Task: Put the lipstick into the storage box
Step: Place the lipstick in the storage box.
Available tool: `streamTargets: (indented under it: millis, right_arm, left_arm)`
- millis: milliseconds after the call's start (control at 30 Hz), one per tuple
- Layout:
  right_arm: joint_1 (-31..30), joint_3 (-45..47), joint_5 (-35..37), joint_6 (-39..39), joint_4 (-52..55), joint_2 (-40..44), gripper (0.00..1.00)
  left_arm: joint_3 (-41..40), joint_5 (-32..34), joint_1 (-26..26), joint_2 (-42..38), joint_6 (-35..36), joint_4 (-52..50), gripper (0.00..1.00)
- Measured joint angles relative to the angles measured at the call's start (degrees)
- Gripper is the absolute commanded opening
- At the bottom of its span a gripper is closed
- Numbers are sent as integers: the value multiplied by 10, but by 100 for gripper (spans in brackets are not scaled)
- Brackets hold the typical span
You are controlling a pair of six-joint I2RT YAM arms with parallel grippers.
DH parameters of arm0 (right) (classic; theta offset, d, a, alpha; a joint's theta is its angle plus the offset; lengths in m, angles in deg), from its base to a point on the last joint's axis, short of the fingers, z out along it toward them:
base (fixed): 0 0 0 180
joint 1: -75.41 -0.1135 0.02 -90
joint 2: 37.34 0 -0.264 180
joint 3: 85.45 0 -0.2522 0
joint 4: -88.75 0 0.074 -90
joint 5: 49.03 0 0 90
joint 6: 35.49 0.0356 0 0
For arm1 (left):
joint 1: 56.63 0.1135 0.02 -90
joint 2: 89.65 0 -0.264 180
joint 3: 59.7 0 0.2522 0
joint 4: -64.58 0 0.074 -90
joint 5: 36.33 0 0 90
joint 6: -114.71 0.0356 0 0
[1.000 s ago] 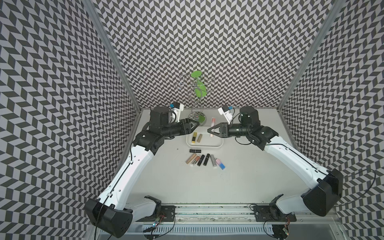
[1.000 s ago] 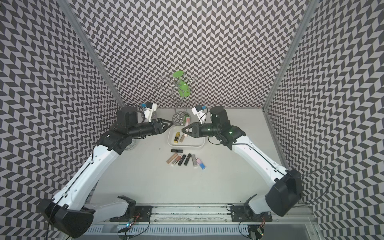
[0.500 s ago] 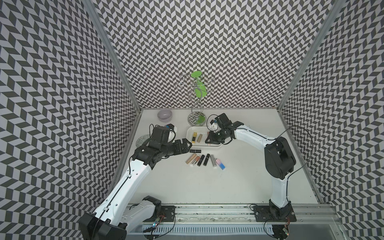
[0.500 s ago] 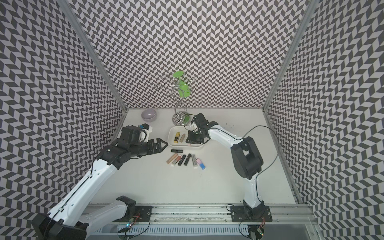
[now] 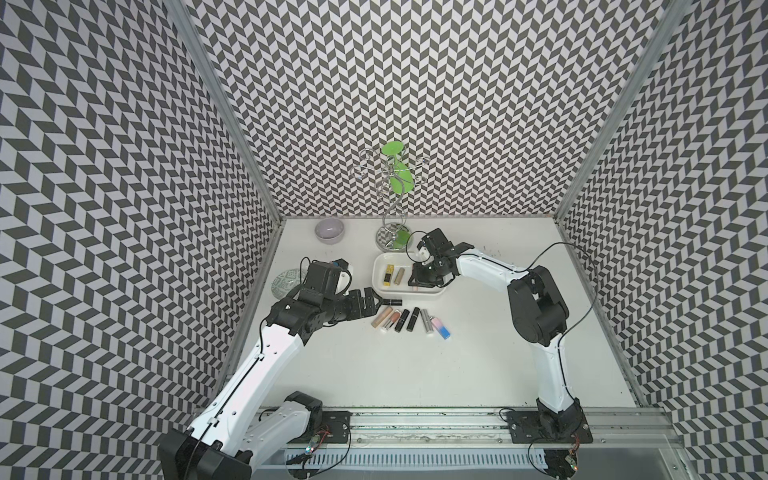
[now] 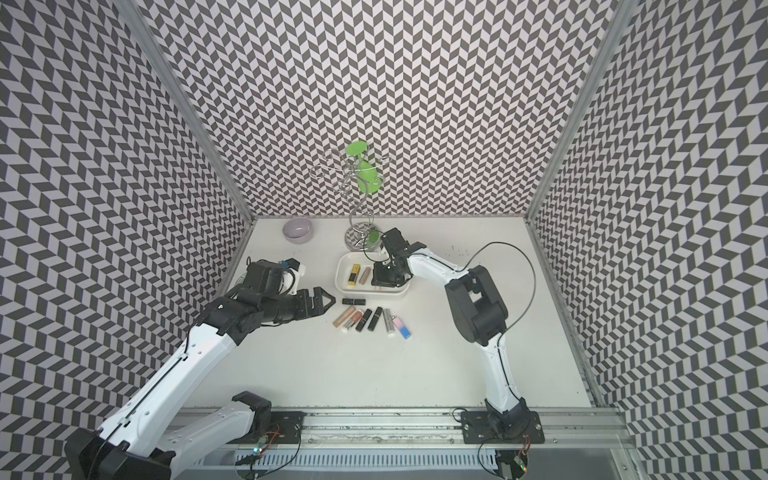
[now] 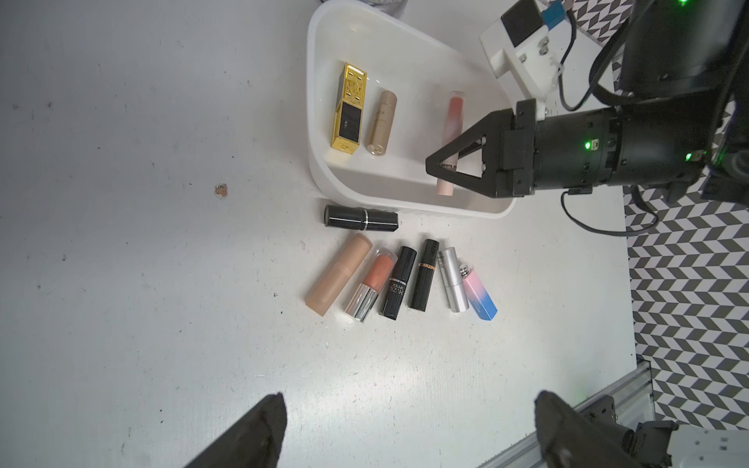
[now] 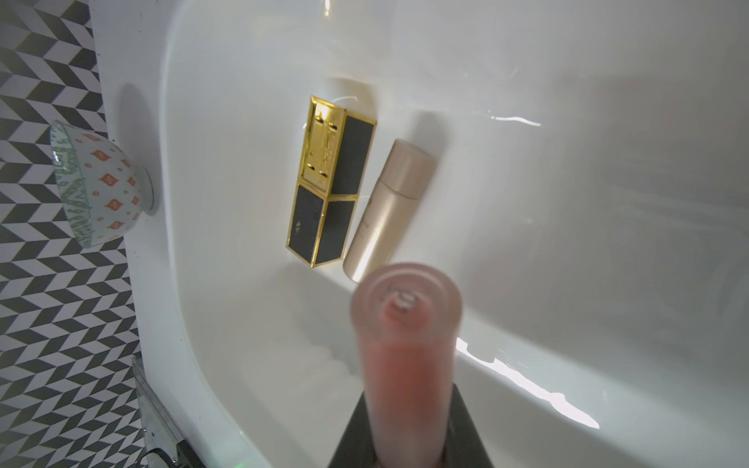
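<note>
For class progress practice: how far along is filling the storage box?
Done: a gold lipstick and a beige lipstick lie in the storage box. In hand: the right gripper holds a pink lipstick over it. Remaining: seven lipsticks on the table; the open left gripper faces the crosswise black lipstick.

Bright, even light; glare streaks the storage box (image 8: 608, 243), and the close pink lipstick (image 8: 405, 344) is blurred.

left claw (image 5: 377, 306) spread wide | right claw (image 7: 435, 166) clamped, angled downward
</note>
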State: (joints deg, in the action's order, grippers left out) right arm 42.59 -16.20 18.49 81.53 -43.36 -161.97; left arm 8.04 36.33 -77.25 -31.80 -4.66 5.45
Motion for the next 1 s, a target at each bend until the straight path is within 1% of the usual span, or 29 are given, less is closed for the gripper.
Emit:
streamTargets:
  millis: [300,500,600,667,733,867,1000]
  right_arm:
    - [4,-14,-1,16,-19,-28,15]
    - [4,-40,-3,21,-28,-61,26]
    - [4,-49,-6,24,-30,-70,34]
    - [5,-53,-7,26,-31,-70,41]
    - [5,-56,-8,28,-32,-70,45]
    - [5,-58,-9,28,-33,-70,48]
    - [5,-58,-9,27,-33,-70,48]
  left_arm:
    - [-12,-15,0,-3,4,-1,99]
    - [-17,-23,0,-4,11,-2,99]
    - [-17,-25,0,-3,14,-2,99]
    - [-17,-27,0,-3,15,-2,99]
    - [-17,-29,0,0,15,-2,99]
    - [-17,-31,0,5,16,-2,99]
    - [-17,-31,0,6,15,-6,99]
